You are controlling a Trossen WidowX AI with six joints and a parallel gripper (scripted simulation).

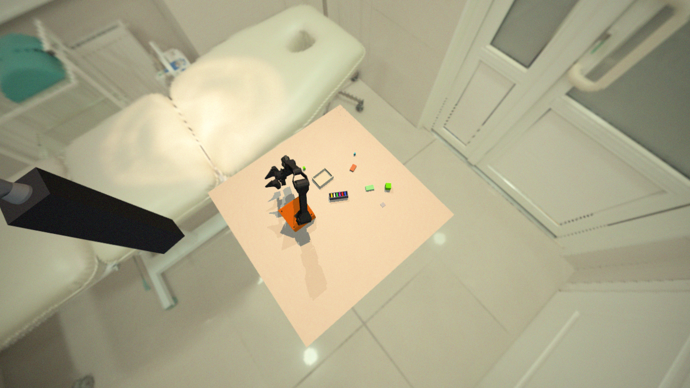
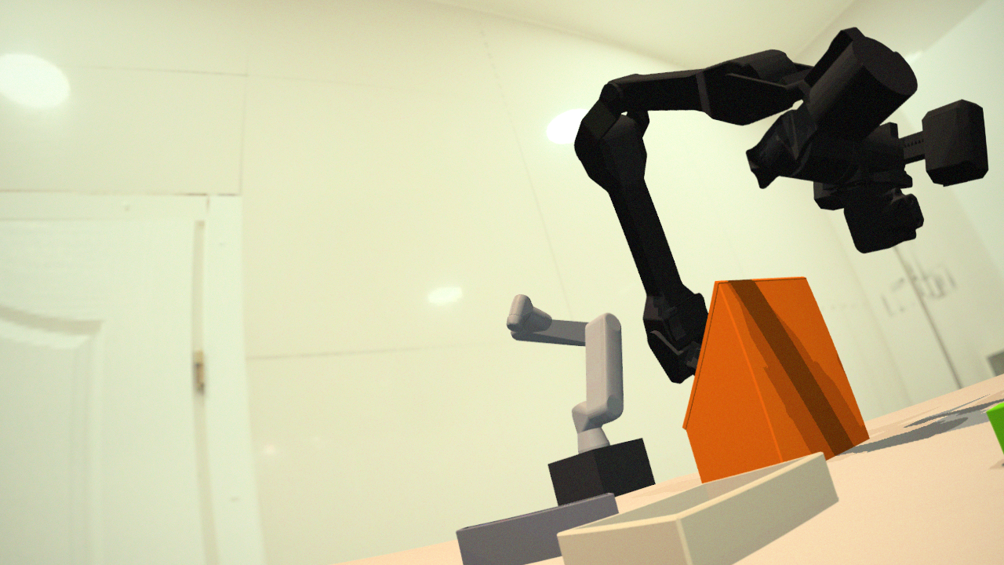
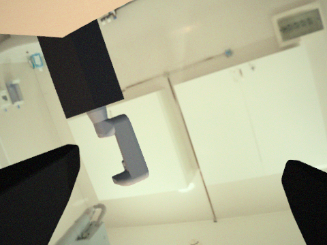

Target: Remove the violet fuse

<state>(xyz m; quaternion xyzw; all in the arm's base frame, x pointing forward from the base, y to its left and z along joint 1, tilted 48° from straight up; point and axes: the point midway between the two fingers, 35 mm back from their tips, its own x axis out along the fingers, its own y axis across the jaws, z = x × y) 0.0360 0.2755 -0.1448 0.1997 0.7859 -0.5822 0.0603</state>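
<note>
The violet fuse stands among several other coloured fuses in the dark fuse block. The block also shows as a grey box at the bottom of the exterior view, where no fuse can be made out. The tray has pale walls, lies beyond the block on the arm's side, and looks empty in the top view. My gripper is open and empty, raised high on the far side of the arm from block and tray. Its fingers stand wide apart in the wrist view.
The black arm rises from an orange base. A green cube, a pale green block, an orange block and small pieces lie beyond the fuse block. A small green piece lies near the arm. A grey arm stands off the table.
</note>
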